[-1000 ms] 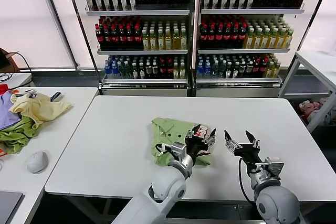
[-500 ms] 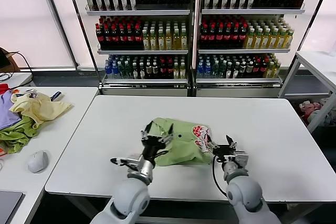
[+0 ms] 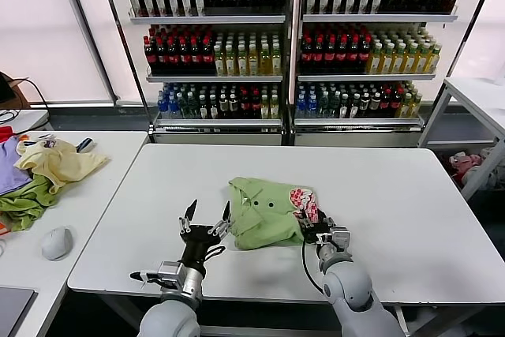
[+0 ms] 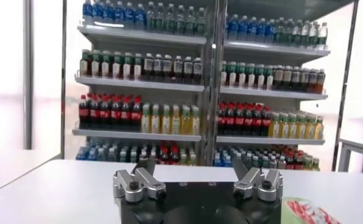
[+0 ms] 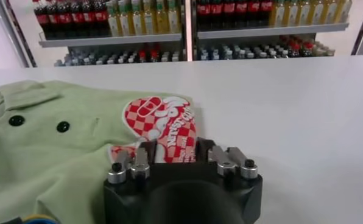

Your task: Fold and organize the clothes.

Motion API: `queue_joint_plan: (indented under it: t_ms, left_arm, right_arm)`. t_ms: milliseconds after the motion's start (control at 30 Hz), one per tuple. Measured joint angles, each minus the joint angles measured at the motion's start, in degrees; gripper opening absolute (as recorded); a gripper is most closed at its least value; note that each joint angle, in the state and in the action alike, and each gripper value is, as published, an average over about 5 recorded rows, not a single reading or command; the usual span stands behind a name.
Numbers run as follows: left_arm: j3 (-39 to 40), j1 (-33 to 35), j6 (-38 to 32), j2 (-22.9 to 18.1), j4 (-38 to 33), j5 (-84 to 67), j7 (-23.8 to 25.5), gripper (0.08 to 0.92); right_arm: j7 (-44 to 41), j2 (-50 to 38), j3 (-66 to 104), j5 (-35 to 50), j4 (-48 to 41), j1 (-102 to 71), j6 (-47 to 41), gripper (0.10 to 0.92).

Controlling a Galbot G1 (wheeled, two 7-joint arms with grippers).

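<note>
Green T-shirt (image 3: 268,212) between right gripper's open fingers; left gripper (image 3: 204,225) spread.

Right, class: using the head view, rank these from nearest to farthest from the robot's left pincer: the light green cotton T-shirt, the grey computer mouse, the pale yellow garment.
1. The light green cotton T-shirt, just right of the open left pincer on the same white table.
2. The grey computer mouse, on the neighbouring table to the left.
3. The pale yellow garment, farther back on that left table.
</note>
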Motion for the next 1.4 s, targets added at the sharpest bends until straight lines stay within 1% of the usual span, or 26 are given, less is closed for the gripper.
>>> queue_joint_plan:
  t_ms: [367, 433, 500, 633, 933, 1267, 1400]
  left_arm:
    - [-0.5, 3.5, -0.3, 0.3, -1.5, 1.6, 0.1, 0.823]
    - [-0.4, 3.7, -0.4, 0.3, -1.5, 1.9, 0.1, 0.823]
    - [-0.3, 3.9, -0.5, 0.2, -1.5, 2.2, 0.2, 0.823]
    - [0.1, 3.9, -0.6, -0.2, -1.3, 3.0, 0.4, 0.823]
    - [0.5, 4.4, -0.8, -0.6, -1.3, 4.6, 0.8, 0.823]
    - [0.7, 4.9, -1.2, -1.3, -1.9, 6.3, 1.1, 0.823]
    - [0.7, 5.3, -1.1, -1.5, -2.3, 6.7, 1.2, 0.823]
  right_arm:
    - [-3.6, -4.8, 2.8, -2.8, -1.6, 1.8, -0.2, 0.184]
    - [-4.7, -6.3, 3.9, -3.4, -1.7, 1.7, 0.2, 0.148]
    - [-5.8, -7.6, 5.0, -3.9, -1.8, 1.5, 1.1, 0.135]
    - [-7.3, -9.5, 6.7, -5.1, -1.6, 0.8, 4.2, 0.211]
    - [-8.3, -11.2, 10.9, -6.3, 1.2, -2.9, 11.5, 0.47]
    - [-9.8, -11.1, 16.9, -5.8, 9.9, -11.8, 15.9, 0.759]
    - [-10.3, -10.8, 18.9, -5.3, 13.4, -15.8, 17.0, 0.816]
